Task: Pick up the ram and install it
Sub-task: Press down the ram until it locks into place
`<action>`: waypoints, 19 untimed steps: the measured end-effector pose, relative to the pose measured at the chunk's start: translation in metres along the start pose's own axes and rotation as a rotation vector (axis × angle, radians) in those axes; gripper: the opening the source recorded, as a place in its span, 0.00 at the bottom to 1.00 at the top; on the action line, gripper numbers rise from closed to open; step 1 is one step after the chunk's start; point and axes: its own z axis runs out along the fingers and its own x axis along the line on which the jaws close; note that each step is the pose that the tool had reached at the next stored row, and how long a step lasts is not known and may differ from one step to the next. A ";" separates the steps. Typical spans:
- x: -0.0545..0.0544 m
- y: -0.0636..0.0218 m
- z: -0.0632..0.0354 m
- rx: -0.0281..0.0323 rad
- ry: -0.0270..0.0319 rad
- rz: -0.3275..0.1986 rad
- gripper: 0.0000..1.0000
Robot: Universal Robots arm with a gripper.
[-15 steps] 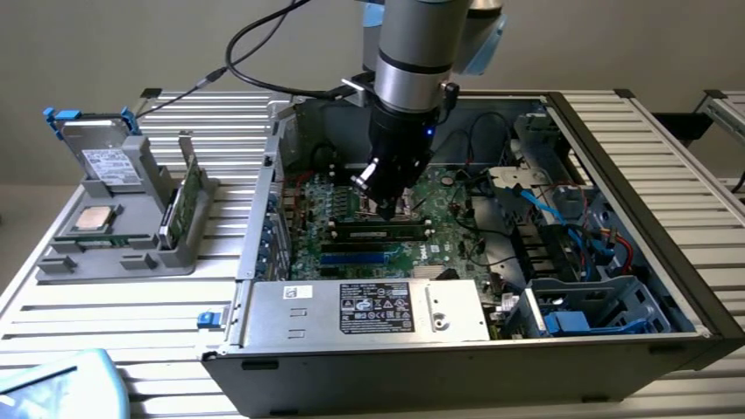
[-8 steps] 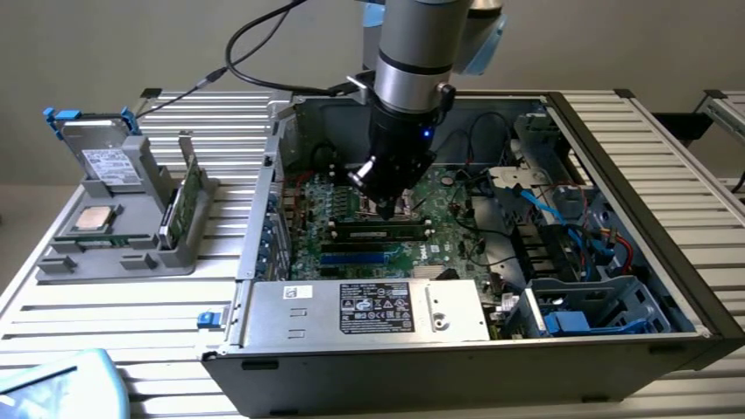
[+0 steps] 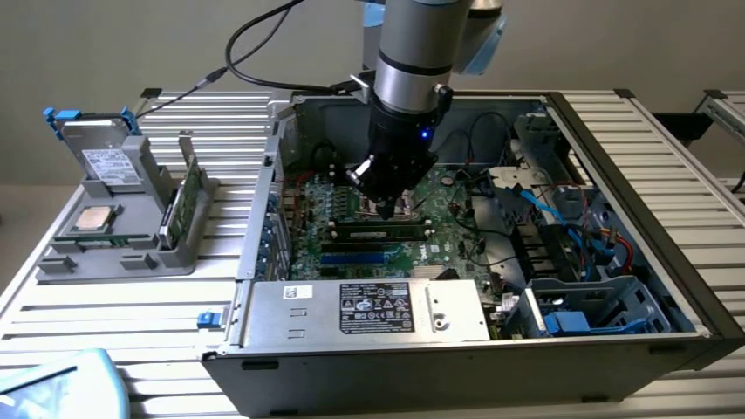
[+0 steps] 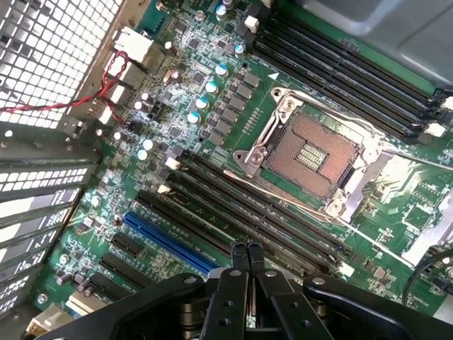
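**Inspector:** State of the gripper (image 3: 385, 208)?

**Assistant:** It is low inside the open computer case (image 3: 466, 375), over the middle of the motherboard (image 3: 456, 199). In the wrist view the gripper (image 4: 246, 249) has its fingers (image 4: 239, 261) pressed together with nothing between them. The tips stand above the bank of long black slots (image 4: 283, 212), beside the open processor socket (image 4: 308, 152).

**Inspector:** And the ram?

**Assistant:** The ram (image 3: 379, 232) sits in a slot just on the near side of the fingertips, free of the gripper. A second green board (image 3: 184, 202) stands in the grey holder (image 3: 117, 253), well apart on the exterior view's left.

**Inspector:** Orientation?

**Assistant:** Its long axis runs left to right in the exterior view, parallel to the neighbouring slots. It stands on edge with the contact edge down. The pale label seems to face the near side, though the angle is poor and I would not swear to it.

**Inspector:** Your judgement of the step in hand?

**Assistant:** The work appears to be at the seating stage. Whether both end latches have closed cannot be read. Done well, pressure goes straight down on the top edge, shared evenly between both ends. The stick must stay upright in its slot. Closed tips suit that, provided they bear on the board edge and not on the chips or the adjoining slot.
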 end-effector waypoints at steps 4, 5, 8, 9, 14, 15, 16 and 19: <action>0.000 -0.0006 0.0000 -0.0006 -0.0002 0.011 0.10; 0.000 -0.0006 0.0000 -0.0010 -0.0003 0.016 0.10; 0.001 -0.0007 0.0000 -0.0024 -0.0007 0.038 0.10; 0.001 -0.0006 0.0000 -0.0030 -0.0009 0.048 0.10; 0.001 -0.0007 0.0000 -0.0059 -0.0018 0.104 0.10; 0.001 -0.0006 0.0000 -0.0063 -0.0020 0.116 0.10; 0.001 -0.0007 0.0000 -0.0065 -0.0020 0.127 0.10; 0.000 -0.0007 0.0000 -0.0065 -0.0022 0.160 0.10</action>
